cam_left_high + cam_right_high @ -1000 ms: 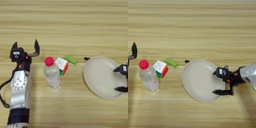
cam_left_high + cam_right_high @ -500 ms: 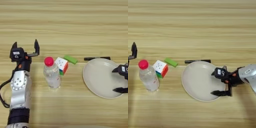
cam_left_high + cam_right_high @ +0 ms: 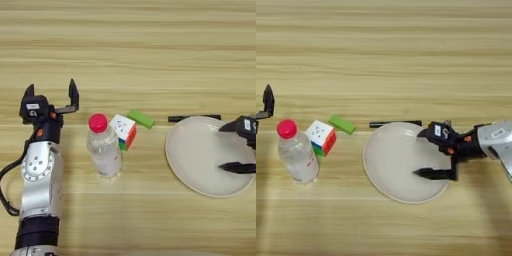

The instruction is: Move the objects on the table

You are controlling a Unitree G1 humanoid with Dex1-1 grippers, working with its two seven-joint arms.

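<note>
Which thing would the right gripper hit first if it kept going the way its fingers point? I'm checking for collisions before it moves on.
The right gripper, open, points toward the robot's left over the white plate. Past the plate's rim the puzzle cube lies roughly in line, but whether the fingers would clear the plate just beneath them is unclear, so which would be hit first can't be told.

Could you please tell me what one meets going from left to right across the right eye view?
Left gripper → bottle → puzzle cube → green block → plate → right gripper.
</note>
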